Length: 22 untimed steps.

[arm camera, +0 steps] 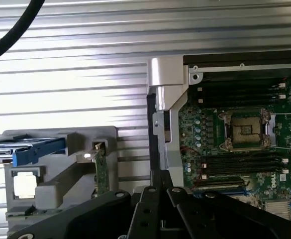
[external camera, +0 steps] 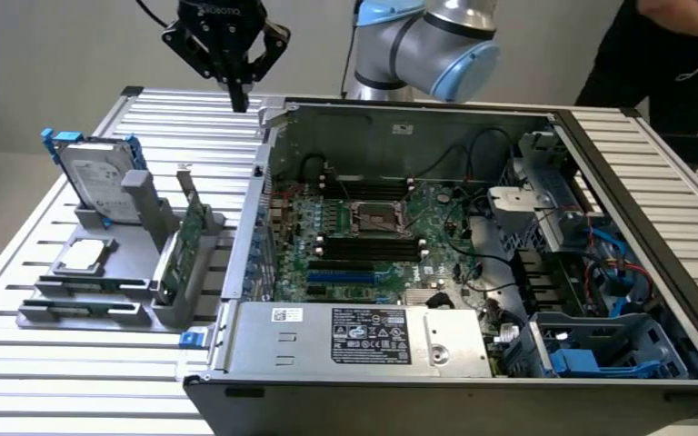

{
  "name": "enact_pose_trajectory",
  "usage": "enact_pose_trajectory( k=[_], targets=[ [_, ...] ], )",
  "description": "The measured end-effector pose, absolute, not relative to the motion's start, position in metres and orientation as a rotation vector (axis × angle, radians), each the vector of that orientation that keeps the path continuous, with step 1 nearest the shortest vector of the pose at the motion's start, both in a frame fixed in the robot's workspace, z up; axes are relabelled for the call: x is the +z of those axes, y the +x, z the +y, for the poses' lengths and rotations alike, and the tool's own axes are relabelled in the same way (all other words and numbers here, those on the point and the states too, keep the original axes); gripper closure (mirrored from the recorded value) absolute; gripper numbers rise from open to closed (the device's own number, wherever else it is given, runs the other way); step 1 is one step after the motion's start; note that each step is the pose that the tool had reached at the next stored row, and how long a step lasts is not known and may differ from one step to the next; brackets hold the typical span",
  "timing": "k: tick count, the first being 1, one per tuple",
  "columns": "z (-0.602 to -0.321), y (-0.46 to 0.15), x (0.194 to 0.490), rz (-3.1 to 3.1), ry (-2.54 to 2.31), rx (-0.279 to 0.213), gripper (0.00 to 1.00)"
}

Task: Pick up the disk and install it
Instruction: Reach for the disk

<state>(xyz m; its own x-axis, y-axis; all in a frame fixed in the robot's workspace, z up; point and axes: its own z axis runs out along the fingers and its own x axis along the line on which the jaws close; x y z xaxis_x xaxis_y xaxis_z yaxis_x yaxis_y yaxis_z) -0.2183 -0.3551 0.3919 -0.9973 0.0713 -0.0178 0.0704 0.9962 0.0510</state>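
Note:
The disk (external camera: 97,177) stands upright in a grey stand (external camera: 94,291) at the exterior view's left, silver-grey with blue rails on its edges. In the wrist view the disk (arm camera: 36,149) shows edge-on as a blue rail. My gripper (external camera: 239,91) hangs high over the slatted table, beside the case's left wall and well apart from the disk. Its black fingers are shut with nothing between them. In the wrist view my gripper (arm camera: 160,181) points down beside the case corner (arm camera: 167,74).
The stand also holds a small square chip (external camera: 83,257) and a green card (external camera: 179,245). The open computer case (external camera: 252,354) shows its motherboard (external camera: 362,227) and a blue drive bay (external camera: 592,359). A person (external camera: 676,45) stands at the back right.

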Motion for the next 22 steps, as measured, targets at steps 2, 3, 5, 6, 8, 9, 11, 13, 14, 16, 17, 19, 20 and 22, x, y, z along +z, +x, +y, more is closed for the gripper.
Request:
enact_pose_trajectory(
  k=[2, 3, 5, 6, 8, 9, 11, 13, 14, 16, 17, 19, 20, 22],
  targets=[
    [-0.354, -0.227, 0.392, 3.119, 0.11, 0.079, 0.89],
    [-0.354, -0.232, 0.392, 3.119, 0.111, 0.081, 0.89],
    [-0.354, -0.241, 0.392, 3.119, 0.111, 0.087, 0.89],
    [-0.354, -0.246, 0.392, 3.119, 0.111, 0.093, 0.89],
    [-0.354, -0.255, 0.392, 3.119, 0.111, 0.106, 0.89],
    [-0.354, -0.259, 0.392, 3.119, 0.111, 0.112, 0.89],
    [-0.354, -0.268, 0.392, 3.119, 0.111, 0.121, 0.89],
    [-0.354, -0.277, 0.392, 3.12, 0.111, 0.129, 0.89],
    [-0.354, -0.282, 0.392, 3.12, 0.111, 0.131, 0.89],
    [-0.354, -0.291, 0.392, 3.12, 0.111, 0.135, 0.89],
    [-0.354, -0.295, 0.392, 3.121, 0.111, 0.136, 0.89],
    [-0.354, -0.305, 0.392, 3.124, 0.112, 0.137, 0.89],
    [-0.353, -0.309, 0.392, 3.125, 0.112, 0.138, 0.89],
    [-0.353, -0.318, 0.392, 3.129, 0.112, 0.138, 0.89]
  ],
)
